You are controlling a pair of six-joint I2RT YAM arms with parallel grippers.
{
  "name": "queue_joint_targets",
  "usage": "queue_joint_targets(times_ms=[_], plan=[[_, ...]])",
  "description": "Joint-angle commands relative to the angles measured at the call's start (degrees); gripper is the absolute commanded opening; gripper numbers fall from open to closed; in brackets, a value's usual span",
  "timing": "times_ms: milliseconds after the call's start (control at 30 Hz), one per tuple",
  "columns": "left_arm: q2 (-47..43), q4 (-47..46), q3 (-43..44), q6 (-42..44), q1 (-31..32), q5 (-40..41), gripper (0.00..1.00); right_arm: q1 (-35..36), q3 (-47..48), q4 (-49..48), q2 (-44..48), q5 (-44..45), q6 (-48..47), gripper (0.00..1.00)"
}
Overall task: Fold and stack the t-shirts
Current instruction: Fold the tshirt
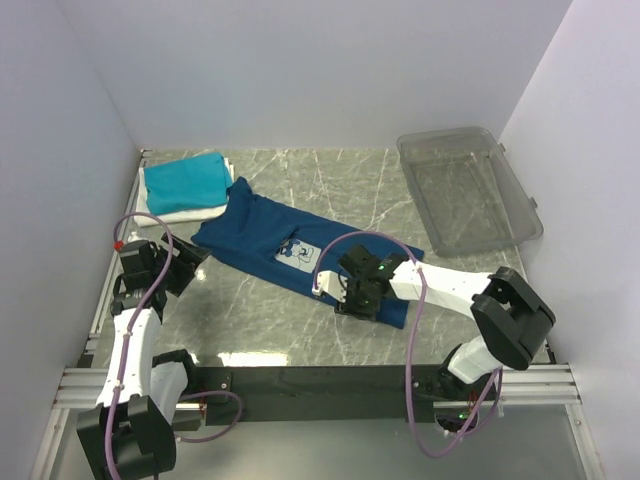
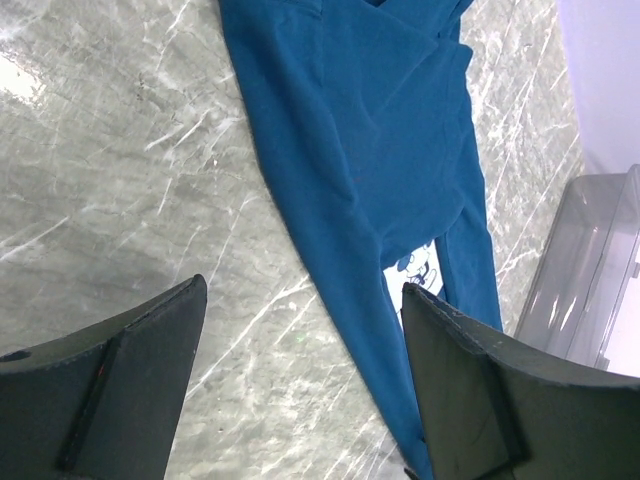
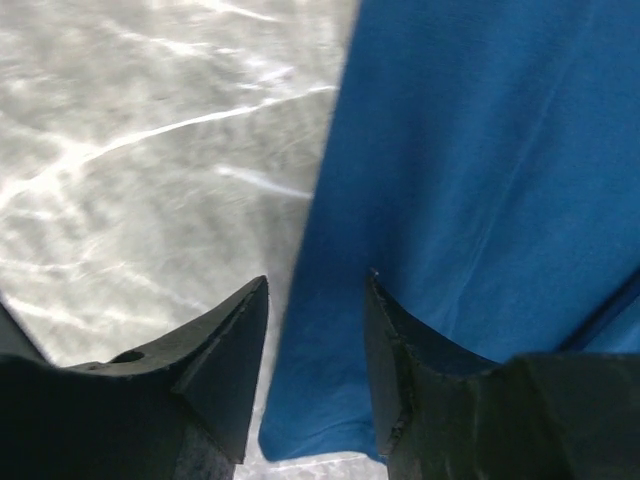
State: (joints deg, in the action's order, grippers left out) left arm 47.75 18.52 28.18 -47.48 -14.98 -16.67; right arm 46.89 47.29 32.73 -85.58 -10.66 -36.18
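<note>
The navy t-shirt (image 1: 255, 232) lies as a long folded strip on the marble table (image 1: 250, 325). The right gripper (image 3: 315, 300) straddles its near hem, jaws half spread, apparently to pinch it. The left gripper (image 2: 300, 300) hovers alongside, spread wide and empty, likely ready to assist.

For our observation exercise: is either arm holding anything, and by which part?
Nothing is held: left fingers stand wide over the table; right fingers straddle the navy t-shirt edge, unclosed.
</note>
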Motion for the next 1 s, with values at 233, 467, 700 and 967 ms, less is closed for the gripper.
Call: queue_joint_targets(times_ms=[233, 467, 700, 967], plan=[[-2.1, 0.7, 0.4, 0.4, -0.2, -1.4, 0.84, 0.3, -0.7, -2.5, -4.6, 4.2, 3.4, 0.33], [-2.7, 0.1, -0.6, 0.0, -0.2, -2.1, 0.84, 0.4, -1.0, -0.9, -4.0, 2.7, 4.2, 0.0], [-2.6, -0.9, -1.3, -0.4, -0.2, -2.9, 0.84, 0.4, 0.2, 3.2, -2.8, -2.0, 2.9, 0.0], [-0.4, -2.8, -2.0, -0.9, -0.2, -3.4, 0.84, 7.2, -0.1, 9.7, -0.6, -10.8, -4.0, 0.0]])
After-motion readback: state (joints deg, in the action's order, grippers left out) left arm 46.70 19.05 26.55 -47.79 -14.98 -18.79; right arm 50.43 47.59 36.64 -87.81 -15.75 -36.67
